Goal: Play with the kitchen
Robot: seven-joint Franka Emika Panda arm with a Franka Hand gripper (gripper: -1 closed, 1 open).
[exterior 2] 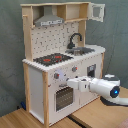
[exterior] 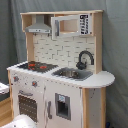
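The kitchen [exterior: 60, 70] is a white and light-wood toy unit, seen in both exterior views. It has a black stovetop [exterior 2: 52, 59] with red burners, a sink [exterior 2: 82, 50], a black faucet [exterior 2: 75, 39], a grey hood [exterior 2: 50, 20] and knobs [exterior 2: 56, 76] above the oven door [exterior 2: 64, 97]. In the second exterior view my white arm [exterior 2: 107, 87] reaches in from the second exterior view's right. My gripper [exterior 2: 70, 82] is just in front of the kitchen's front panel, below the knobs and at the oven door's top edge. In the first exterior view the gripper is partly visible at the left edge.
The upper cabinet door [exterior 2: 97, 11] stands swung outward at the top right. A grey curtain [exterior 2: 10, 60] hangs behind the kitchen. A wooden floor or tabletop [exterior 2: 20, 120] lies in front. A white rounded shape [exterior: 21, 121] sits at the first exterior view's bottom left.
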